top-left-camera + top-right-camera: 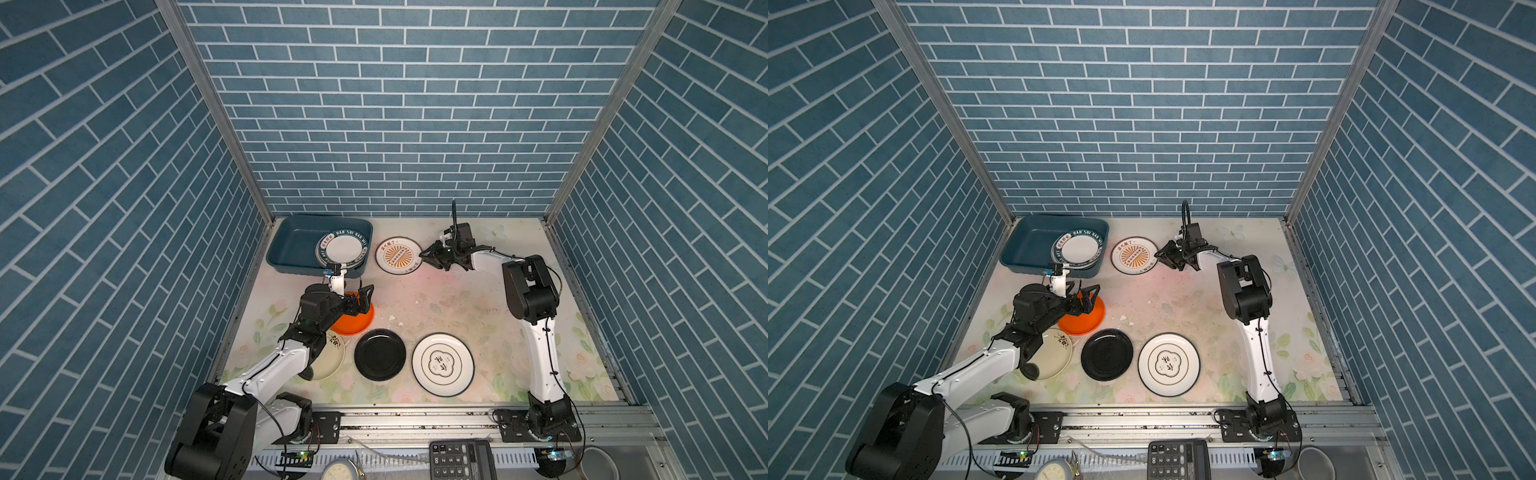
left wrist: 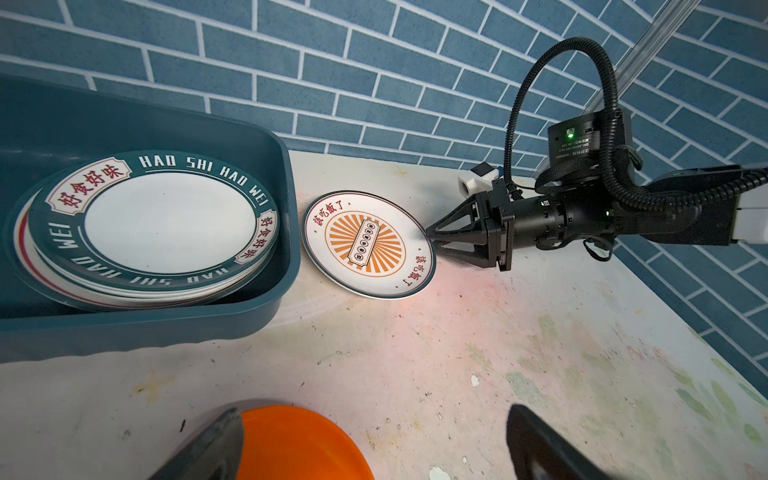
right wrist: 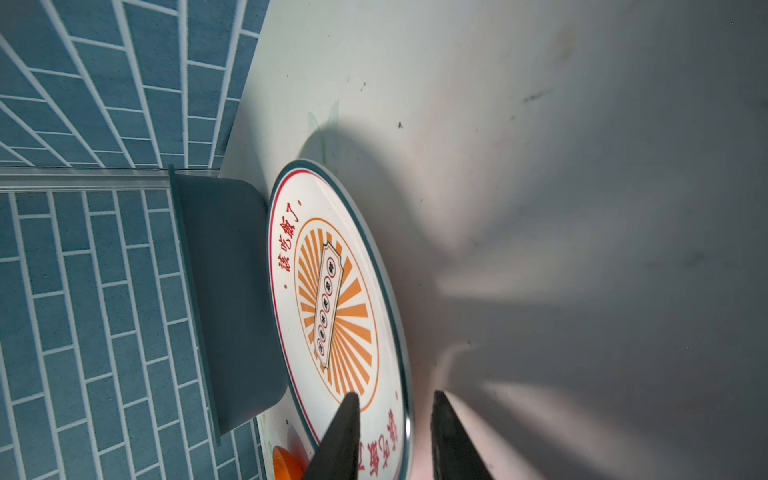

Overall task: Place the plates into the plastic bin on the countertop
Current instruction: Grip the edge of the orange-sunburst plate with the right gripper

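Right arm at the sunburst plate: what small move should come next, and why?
Probably close the jaws onto the rim. The right gripper straddles the edge of the sunburst plate, one jaw over its face, one outside, with a gap showing in the right wrist view. The plate lies flat on the countertop beside the plastic bin.

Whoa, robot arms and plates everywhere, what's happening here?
Plates are being cleared into the plastic bin, where a stack already sits. The right gripper has its jaws either side of the sunburst plate's rim, beside the bin, not yet clamped. The left gripper hangs open over the orange plate. The black plate, cream plate and a dark-rimmed white plate lie on the countertop, untouched.
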`<act>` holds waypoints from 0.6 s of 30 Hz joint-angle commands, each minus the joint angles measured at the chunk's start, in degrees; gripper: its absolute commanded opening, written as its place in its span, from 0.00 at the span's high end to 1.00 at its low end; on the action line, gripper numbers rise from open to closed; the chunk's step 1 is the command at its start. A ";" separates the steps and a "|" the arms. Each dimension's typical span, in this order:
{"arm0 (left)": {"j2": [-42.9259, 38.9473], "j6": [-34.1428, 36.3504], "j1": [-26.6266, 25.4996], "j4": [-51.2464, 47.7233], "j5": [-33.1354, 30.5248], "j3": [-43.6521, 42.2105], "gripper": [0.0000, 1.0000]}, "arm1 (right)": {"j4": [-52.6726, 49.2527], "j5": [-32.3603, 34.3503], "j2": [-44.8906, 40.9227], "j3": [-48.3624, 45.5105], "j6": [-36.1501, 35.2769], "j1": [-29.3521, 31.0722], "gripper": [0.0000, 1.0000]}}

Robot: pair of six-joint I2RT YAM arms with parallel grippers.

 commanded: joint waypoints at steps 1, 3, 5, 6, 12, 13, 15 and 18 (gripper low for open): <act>-0.52 0.74 -0.32 -1.07 -0.92 0.23 0.01 | -1.52 -0.74 1.70 2.20 -1.68 0.45 0.71; -0.62 0.77 -0.32 -1.38 -1.06 0.35 0.00 | -1.94 -0.73 2.05 3.03 -1.77 0.53 0.72; -0.77 0.78 -0.32 -1.84 -1.31 0.50 0.00 | -2.24 -0.62 2.31 3.63 -1.77 0.62 0.75; -0.86 0.83 -0.32 -2.04 -1.47 0.51 0.00 | -2.36 -0.49 2.41 3.96 -1.77 0.61 0.77; -1.14 2.06 -0.30 -4.52 -3.23 1.22 0.01 | -3.13 -0.44 3.03 5.43 -1.61 0.61 0.86; -1.14 2.19 -0.32 -4.86 -3.62 1.39 0.00 | -3.04 -0.48 3.09 5.57 -1.51 0.61 0.86; -1.10 2.26 -0.30 -4.94 -3.83 1.36 0.00 | -3.00 -0.48 3.18 5.75 -1.43 0.53 0.88; -1.22 2.19 -0.32 -4.92 -3.61 1.41 0.01 | -2.99 -0.64 3.08 5.79 -1.33 0.37 0.88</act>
